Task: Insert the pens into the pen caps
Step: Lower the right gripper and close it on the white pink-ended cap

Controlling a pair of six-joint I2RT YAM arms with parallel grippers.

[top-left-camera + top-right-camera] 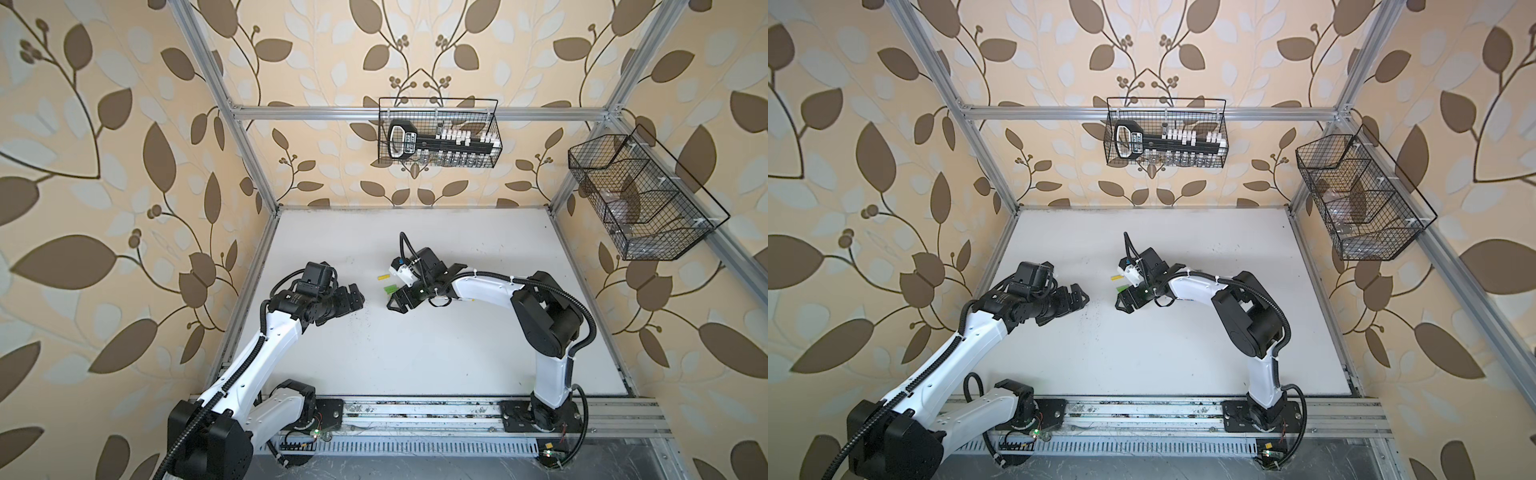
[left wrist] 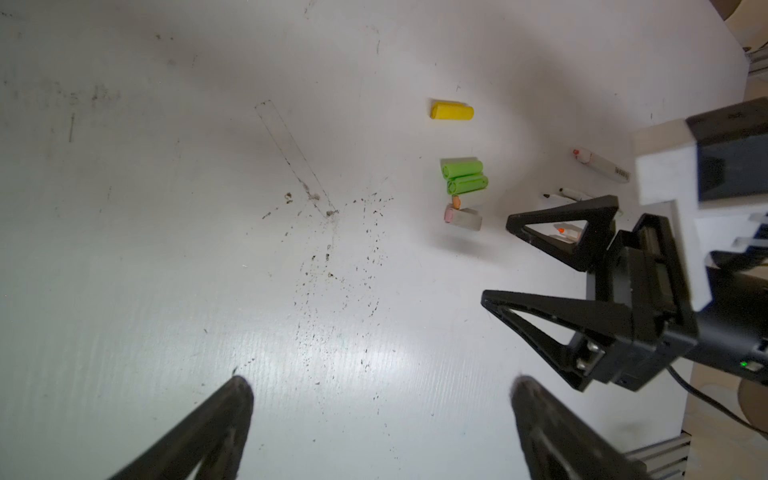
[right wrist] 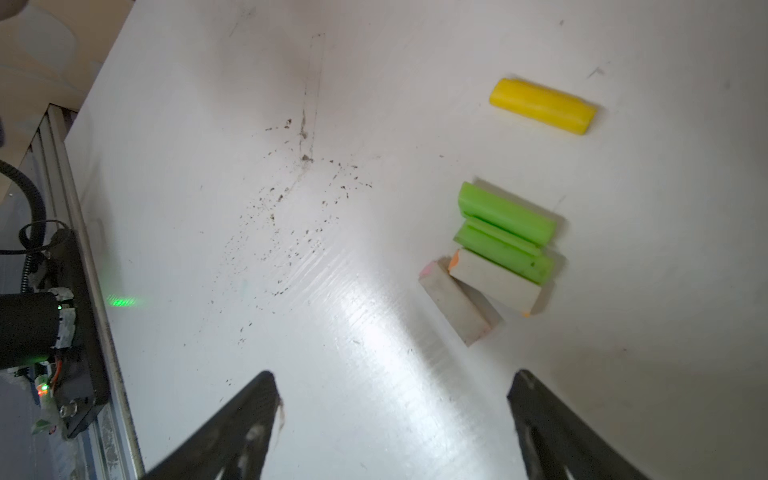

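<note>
On the bench [image 1: 415, 353], two green caps [image 3: 509, 214] lie side by side, touching. Two pale caps [image 3: 492, 282] lie against them, and a yellow cap [image 3: 542, 106] lies apart. Pens [image 2: 604, 166] lie near, partly hidden by the right arm. Right jaws hover spread just beside the caps; left jaws stand spread opposite. Both are empty.

A robot test cell in a lab, not a home. Aluminium frame bars [image 1: 311, 112] box in a scuffed white bench [image 1: 415, 353], with leaf-patterned wallpaper [image 1: 104, 208] on every wall. A left robot arm [image 1: 270, 340] and a right robot arm [image 1: 486, 286] are mounted on a metal rail [image 1: 415, 409] at the front. Black wire baskets [image 1: 440, 133] hang on the walls.
</note>
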